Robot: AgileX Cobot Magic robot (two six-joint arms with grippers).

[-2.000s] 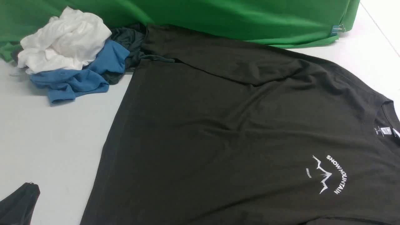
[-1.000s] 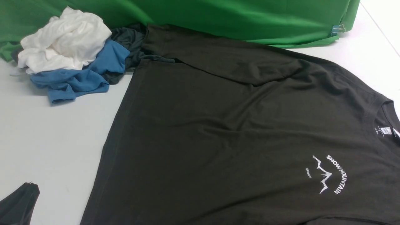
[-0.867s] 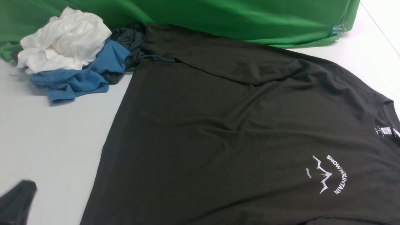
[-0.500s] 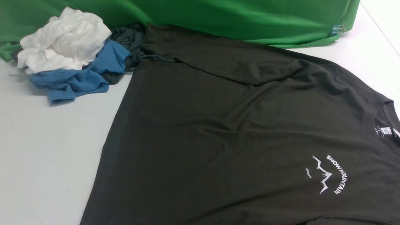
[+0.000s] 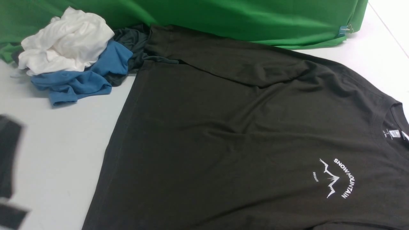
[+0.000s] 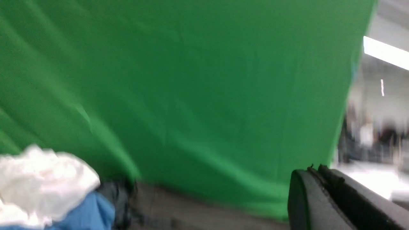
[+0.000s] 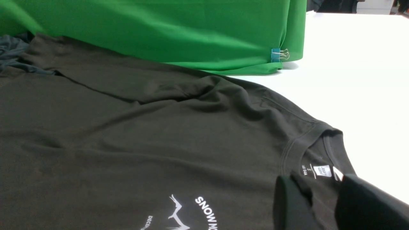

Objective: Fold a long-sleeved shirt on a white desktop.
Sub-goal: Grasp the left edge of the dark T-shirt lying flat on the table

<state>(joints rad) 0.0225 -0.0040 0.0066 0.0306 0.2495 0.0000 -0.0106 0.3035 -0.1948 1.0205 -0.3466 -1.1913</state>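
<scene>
The left gripper (image 6: 314, 171) had its 2 black fingers (image 6: 300, 198) pressed flat together, with no gap and nothing between them. It was raised off the table and faced the green backdrop (image 6: 191, 95). In the front view only a dark shape (image 5: 8, 153) showed at the left edge, too smeared to make out.

The right gripper (image 7: 319, 188) stood partly open. Its 2 fingers (image 7: 290, 204) were apart, with the collar (image 7: 306, 143) of the long-sleeved shirt (image 7: 159, 127) showing in the gap. The cloth there looked flat and unpinched. Whether the tips touched it I could not tell. The white neck label (image 7: 322, 171) lay just beyond the fingers.

The long-sleeved shirt (image 5: 223, 127) lay spread front-up on the white desktop (image 5: 57, 134), filling the middle and right of the front view. Its collar was toward the robot's right and its hem toward the left. The white logo (image 5: 335, 177) sat near the neck label (image 5: 393, 134). 1 sleeve was folded across the far part of the body, and its end reached toward the foot of the green backdrop (image 5: 239, 16).

At the far left, a white garment (image 5: 64, 41) lay crumpled on top of a blue garment (image 5: 83, 76). A charcoal garment (image 5: 134, 41) lay between them and the shirt, touching the sleeve end. A binder clip (image 5: 345, 29) held the backdrop's right edge.
</scene>
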